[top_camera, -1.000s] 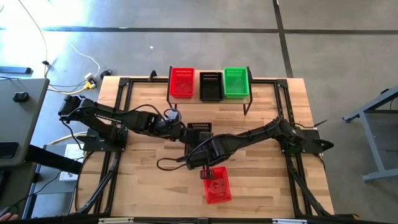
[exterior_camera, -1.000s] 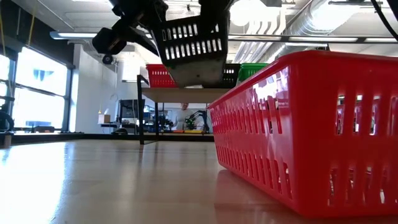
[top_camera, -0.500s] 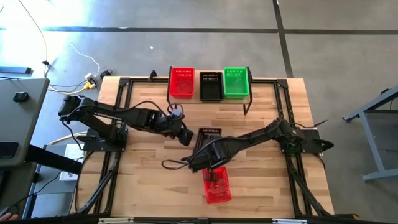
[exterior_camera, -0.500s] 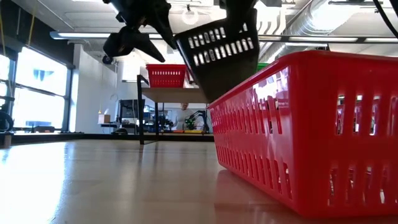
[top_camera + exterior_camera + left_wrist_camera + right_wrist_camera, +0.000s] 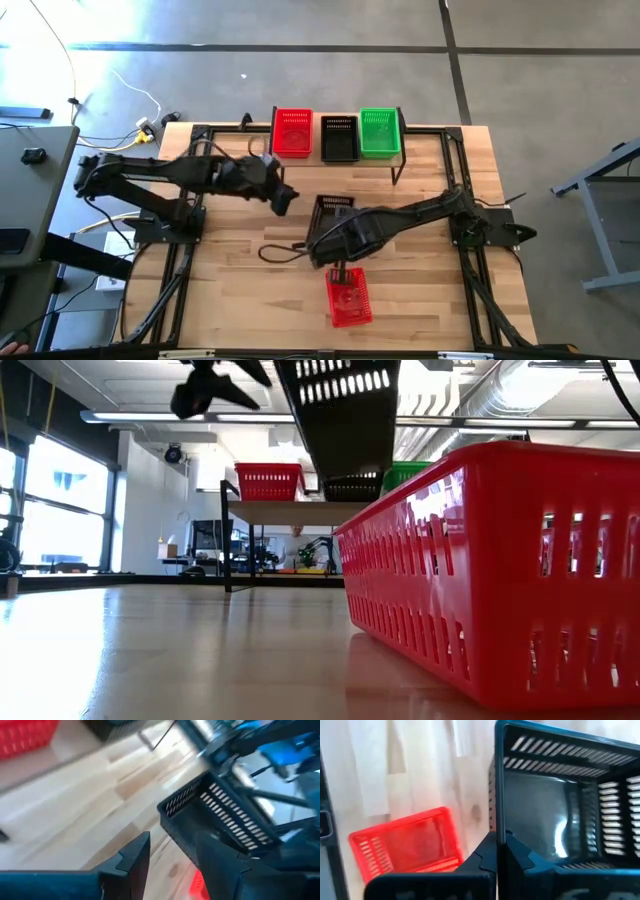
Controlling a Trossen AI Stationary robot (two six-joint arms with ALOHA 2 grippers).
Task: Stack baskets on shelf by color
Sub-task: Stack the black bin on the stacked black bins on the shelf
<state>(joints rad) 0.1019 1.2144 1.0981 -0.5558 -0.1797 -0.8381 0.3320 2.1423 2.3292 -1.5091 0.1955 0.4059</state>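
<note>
Your right gripper [image 5: 333, 222] is clamped on the rim of a black basket [image 5: 334, 209], lifted above the tabletop [image 5: 240, 290] at centre frame. Your left gripper [image 5: 283, 199], fingers apart and empty, sits just left of it. Shelf [image 5: 394, 157] at upper centre carries a red stack [image 5: 292, 132], black stack [image 5: 339, 138] and green stack [image 5: 380, 132]. One red basket [image 5: 349, 297] lies lower centre. No readable labels or writing anywhere.

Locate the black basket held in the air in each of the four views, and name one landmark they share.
High view: black basket at table centre, pinched by the right gripper.
Low view: black basket hangs at top centre, above the table.
Left wrist view: black basket at centre right.
Right wrist view: black basket fills the right half.
Shared landmark: the red basket on the table.
</note>
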